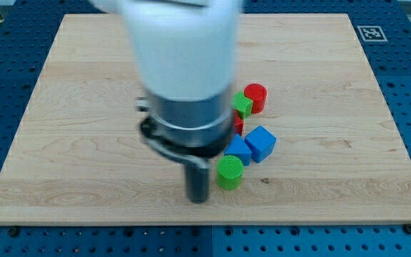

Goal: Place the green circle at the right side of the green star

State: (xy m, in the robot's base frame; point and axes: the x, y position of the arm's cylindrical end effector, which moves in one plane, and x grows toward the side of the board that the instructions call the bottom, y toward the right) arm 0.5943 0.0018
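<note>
The green circle lies on the wooden board, just below the middle. My tip is at the end of the dark rod, close to the left of the green circle and slightly lower; I cannot tell if they touch. The green star shows only in part at the arm's right edge, above the circle, next to a red circle. The arm's white and grey body hides the board's middle.
Two blue blocks, one to the right and one beside it, lie between the green star and the green circle. A sliver of a red block shows at the arm's edge. A marker tag sits at the top right.
</note>
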